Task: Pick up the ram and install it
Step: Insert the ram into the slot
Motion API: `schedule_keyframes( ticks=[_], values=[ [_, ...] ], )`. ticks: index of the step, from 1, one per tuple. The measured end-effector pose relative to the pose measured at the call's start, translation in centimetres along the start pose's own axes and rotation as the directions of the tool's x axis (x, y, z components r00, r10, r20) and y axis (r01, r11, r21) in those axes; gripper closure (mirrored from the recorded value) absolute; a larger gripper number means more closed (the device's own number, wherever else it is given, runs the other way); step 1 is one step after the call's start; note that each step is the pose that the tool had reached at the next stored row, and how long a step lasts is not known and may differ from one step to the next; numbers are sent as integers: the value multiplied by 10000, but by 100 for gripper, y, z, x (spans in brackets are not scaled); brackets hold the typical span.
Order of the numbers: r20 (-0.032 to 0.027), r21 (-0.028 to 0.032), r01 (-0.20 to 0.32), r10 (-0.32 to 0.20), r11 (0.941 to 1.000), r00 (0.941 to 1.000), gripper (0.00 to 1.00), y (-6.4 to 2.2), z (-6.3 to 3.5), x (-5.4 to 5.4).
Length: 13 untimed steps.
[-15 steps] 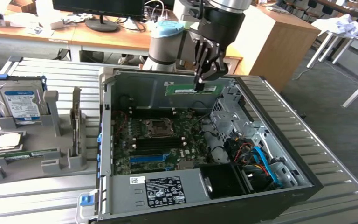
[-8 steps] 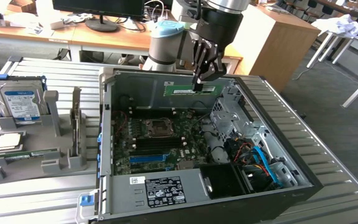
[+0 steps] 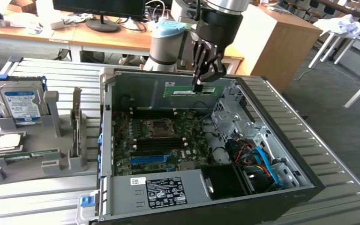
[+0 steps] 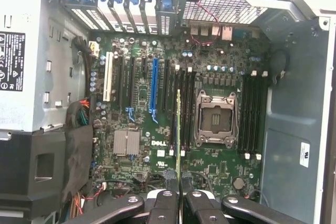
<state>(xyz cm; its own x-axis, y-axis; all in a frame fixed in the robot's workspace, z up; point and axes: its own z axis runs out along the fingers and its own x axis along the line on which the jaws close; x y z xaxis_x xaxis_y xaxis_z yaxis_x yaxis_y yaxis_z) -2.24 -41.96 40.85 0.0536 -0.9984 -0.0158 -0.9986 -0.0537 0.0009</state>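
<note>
Slatted table [image 3: 42,199] bears open case [image 3: 136,86], ram [image 3: 192,90] held above; desks [image 3: 114,40] behind

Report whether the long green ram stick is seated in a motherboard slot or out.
Out. The ram hangs edge-down, clamped in the black gripper, above the green motherboard and not down in any slot.

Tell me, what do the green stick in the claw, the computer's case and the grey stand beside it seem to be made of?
The ram, clamped in the gripper: green circuit board, likely fibreglass, with a pale label. The computer case: bare grey sheet metal, dull sheen, folded edges. The stand: matte grey, probably plastic; the look leaves it open.
</note>
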Motion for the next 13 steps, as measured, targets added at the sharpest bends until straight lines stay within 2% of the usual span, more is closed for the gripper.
schedule_keyframes(
  ticks=[13],
  values=[
    [0,0,-1,1,10000,10000,87,36,27,-2]
  ],
)
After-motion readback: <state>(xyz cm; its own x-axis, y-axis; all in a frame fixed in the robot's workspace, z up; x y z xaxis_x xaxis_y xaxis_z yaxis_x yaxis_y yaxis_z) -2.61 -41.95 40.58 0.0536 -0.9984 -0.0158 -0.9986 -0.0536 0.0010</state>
